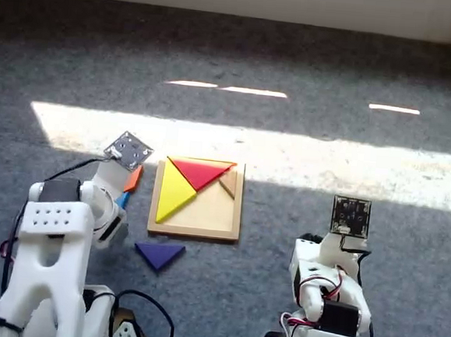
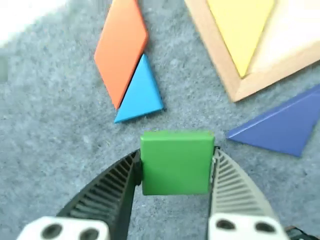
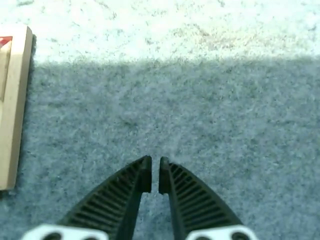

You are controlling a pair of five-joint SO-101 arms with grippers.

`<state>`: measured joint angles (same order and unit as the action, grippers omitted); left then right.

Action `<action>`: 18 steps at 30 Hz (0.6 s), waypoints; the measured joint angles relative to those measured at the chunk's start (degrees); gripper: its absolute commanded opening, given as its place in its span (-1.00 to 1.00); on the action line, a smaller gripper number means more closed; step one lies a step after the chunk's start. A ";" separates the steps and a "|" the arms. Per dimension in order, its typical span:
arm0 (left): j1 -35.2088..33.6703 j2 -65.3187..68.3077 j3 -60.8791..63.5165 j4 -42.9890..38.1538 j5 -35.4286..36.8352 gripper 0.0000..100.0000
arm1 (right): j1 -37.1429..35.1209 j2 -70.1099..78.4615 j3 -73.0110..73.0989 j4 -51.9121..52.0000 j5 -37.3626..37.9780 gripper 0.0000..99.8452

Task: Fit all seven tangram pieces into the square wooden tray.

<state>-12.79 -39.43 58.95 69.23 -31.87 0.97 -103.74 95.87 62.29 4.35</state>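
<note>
The left pincer [image 2: 176, 161] clamps the green square [image 2: 176, 165] between both fingers. Just ahead of its tips lie the light blue triangle [image 2: 141, 95] and the orange parallelogram [image 2: 121, 47], touching edge to edge on the grey carpet [image 2: 45, 125]. The square wooden tray [image 2: 220, 65] sits ahead and towards the other arm, holding the yellow triangle [image 2: 242, 27] and the red triangle [image 1: 202, 170]. The dark blue triangle [image 2: 285, 125] lies outside the tray, near the pincer. The right pincer [image 3: 155, 175] is closed on nothing, with the tray's rim off to its side.
</note>
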 measured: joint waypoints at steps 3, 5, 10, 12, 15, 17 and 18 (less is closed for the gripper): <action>3.43 -6.51 0.00 1.76 2.64 -0.83 | 0.00 0.00 0.00 0.00 0.00 -0.92; 5.80 -8.62 0.00 1.93 4.75 -0.83 | 0.00 0.00 0.00 0.00 0.00 -0.92; 13.89 -9.58 0.00 1.93 10.11 -0.83 | 0.00 0.00 0.00 0.00 0.00 -0.92; 16.53 -9.58 -0.70 1.93 12.40 -0.83 | 0.00 0.00 0.00 0.00 0.00 -0.92; 19.87 -9.58 -3.34 1.93 14.51 -0.83 | 0.00 0.00 0.00 0.00 0.00 -0.92; 22.15 -8.44 -5.19 1.93 15.47 -0.83 | 0.00 0.00 0.00 0.00 0.00 -0.92; 23.03 -6.95 -6.15 1.93 16.09 -0.83 | 0.00 0.00 0.00 0.00 0.00 -0.92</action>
<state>10.24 -46.37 52.79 71.16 -15.78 0.97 -103.74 95.87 62.29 4.35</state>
